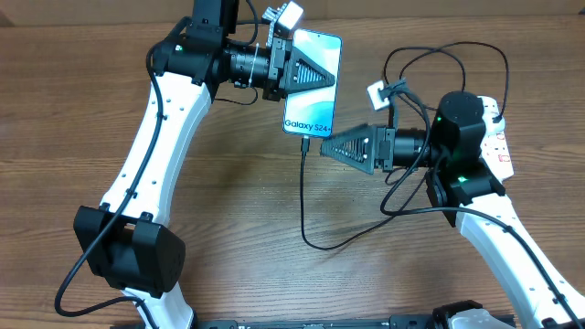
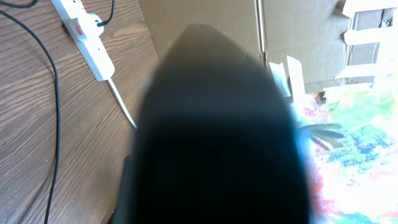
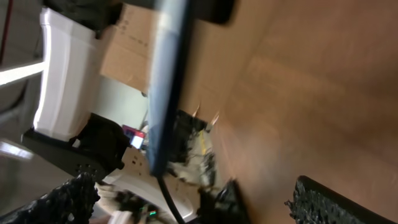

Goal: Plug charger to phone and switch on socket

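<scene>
Phone [image 1: 311, 117] sits in left gripper [image 1: 322, 77] overhead; socket [image 2: 84, 37] shows clearest from left wrist.

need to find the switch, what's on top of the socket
A plug sits in the socket, seen from the left wrist. From overhead the right arm covers most of it; only its right edge with red markings shows.
</scene>
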Robot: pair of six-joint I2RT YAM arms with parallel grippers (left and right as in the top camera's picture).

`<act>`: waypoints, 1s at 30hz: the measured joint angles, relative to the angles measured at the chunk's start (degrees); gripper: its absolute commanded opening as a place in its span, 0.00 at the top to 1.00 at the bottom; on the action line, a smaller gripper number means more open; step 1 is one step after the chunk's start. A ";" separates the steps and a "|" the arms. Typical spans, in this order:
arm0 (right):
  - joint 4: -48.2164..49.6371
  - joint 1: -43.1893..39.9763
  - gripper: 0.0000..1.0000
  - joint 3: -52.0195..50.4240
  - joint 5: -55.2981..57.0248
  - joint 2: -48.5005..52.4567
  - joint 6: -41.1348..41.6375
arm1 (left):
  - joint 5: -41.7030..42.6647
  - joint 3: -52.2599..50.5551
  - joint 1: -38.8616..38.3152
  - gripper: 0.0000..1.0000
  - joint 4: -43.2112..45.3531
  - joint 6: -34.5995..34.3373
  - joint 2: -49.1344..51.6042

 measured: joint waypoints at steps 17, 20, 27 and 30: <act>-5.27 0.59 0.61 0.11 -0.68 0.00 -3.63 | 0.04 0.00 0.00 0.96 0.42 0.90 0.00; -4.50 2.14 0.61 0.11 -0.66 0.02 -3.76 | 0.02 0.00 0.00 0.96 0.42 0.90 0.00; 2.34 4.42 0.68 0.09 -0.22 0.00 -1.25 | 0.24 0.00 0.00 0.96 0.44 0.90 0.00; 5.25 4.42 0.70 0.11 -0.09 0.00 0.52 | 0.39 0.00 0.00 0.96 0.42 0.90 0.00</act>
